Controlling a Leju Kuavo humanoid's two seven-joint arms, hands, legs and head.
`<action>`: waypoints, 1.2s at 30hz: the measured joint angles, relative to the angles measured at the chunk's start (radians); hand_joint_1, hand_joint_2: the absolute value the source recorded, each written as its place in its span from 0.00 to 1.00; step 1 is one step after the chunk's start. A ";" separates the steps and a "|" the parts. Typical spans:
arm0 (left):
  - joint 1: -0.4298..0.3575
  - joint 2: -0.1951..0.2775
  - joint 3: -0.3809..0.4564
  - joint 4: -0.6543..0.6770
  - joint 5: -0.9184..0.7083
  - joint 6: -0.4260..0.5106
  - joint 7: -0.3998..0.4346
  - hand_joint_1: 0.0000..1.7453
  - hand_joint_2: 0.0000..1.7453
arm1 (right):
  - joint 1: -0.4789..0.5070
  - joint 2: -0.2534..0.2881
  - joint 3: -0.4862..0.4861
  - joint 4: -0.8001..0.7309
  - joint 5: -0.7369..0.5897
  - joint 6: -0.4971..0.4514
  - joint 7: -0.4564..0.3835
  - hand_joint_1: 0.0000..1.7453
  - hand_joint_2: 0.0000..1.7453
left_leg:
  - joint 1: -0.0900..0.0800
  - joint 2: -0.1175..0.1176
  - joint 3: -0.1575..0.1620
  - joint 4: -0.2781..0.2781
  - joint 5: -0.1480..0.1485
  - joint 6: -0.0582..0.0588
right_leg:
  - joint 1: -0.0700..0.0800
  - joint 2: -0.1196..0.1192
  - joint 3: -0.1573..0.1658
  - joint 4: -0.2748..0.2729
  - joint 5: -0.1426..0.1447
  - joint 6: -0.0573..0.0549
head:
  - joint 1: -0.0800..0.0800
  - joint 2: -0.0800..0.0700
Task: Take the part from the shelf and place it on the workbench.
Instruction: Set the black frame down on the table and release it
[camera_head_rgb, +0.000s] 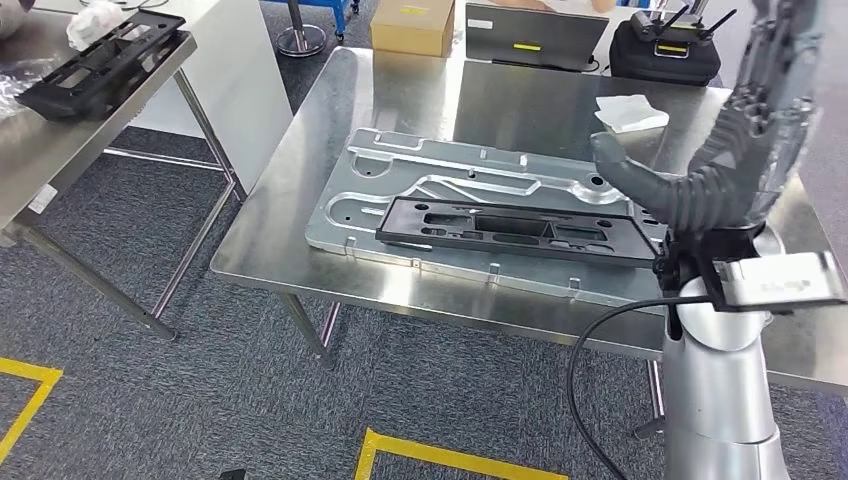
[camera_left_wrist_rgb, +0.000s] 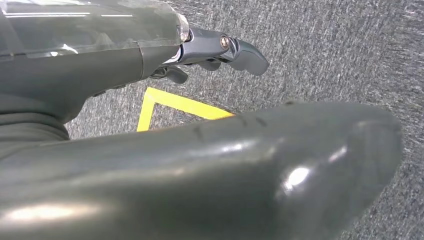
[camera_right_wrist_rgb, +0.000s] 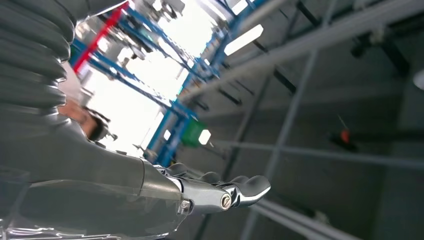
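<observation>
The right hand (camera_head_rgb: 740, 150) is raised at about three o'clock in the head view, above the right end of the steel workbench (camera_head_rgb: 300, 235), with its fingers (camera_head_rgb: 775, 60) stretched upward and its thick grey thumb (camera_head_rgb: 625, 170) angled out toward nine o'clock; it holds nothing, and its fingers are spread loose. In the right wrist view that same hand (camera_right_wrist_rgb: 200, 192) points up at ceiling beams and bright lights, palm bare. The left hand (camera_left_wrist_rgb: 150, 145) hangs over grey carpet near a yellow floor marking (camera_left_wrist_rgb: 175, 105), its fingers (camera_left_wrist_rgb: 230, 50) straight and apart, nothing in them. Just at eight o'clock from the right thumb lies the black plastic part (camera_head_rgb: 515, 232), a long flat frame with cut-out windows, lying flat on a silver stamped metal panel (camera_head_rgb: 440, 175) that lies on the workbench. At twelve o'clock from the part, near the right hand, is a crumpled white cloth (camera_head_rgb: 630, 113). Along the far edge of the bench are a cardboard box (camera_head_rgb: 412, 25), a grey laptop (camera_head_rgb: 535, 35) and a black case with antennas (camera_head_rgb: 665, 50). At ten o'clock, well apart, a second steel table (camera_head_rgb: 60, 150) carries another black frame (camera_head_rgb: 100, 65).
</observation>
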 joint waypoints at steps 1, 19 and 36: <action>0.000 0.000 0.000 0.000 0.001 0.001 0.000 0.00 0.00 | 0.010 -0.003 -0.007 -0.021 -0.014 -0.020 -0.004 0.00 0.25 | 0.000 0.000 0.000 0.001 0.000 0.002 | 0.000 0.000 0.002 -0.002 0.001 0.002 | 0.000 0.000; 0.002 -0.015 0.041 0.000 0.063 -0.024 -0.016 0.00 0.00 | 0.575 -0.114 -0.199 -0.244 -0.221 -0.093 -0.012 0.00 0.00 | 0.008 -0.002 -0.004 -0.008 0.022 -0.016 | 0.015 -0.007 0.053 -0.009 -0.032 -0.036 | 0.000 0.000; 0.007 -0.013 0.044 0.000 0.023 -0.065 -0.039 0.00 0.00 | 0.949 -0.104 -0.503 -0.312 -0.101 -0.034 -0.026 0.00 0.00 | 0.013 0.022 0.087 -0.032 -0.039 0.012 | 0.001 -0.054 -0.042 0.035 -0.009 0.009 | 0.000 0.000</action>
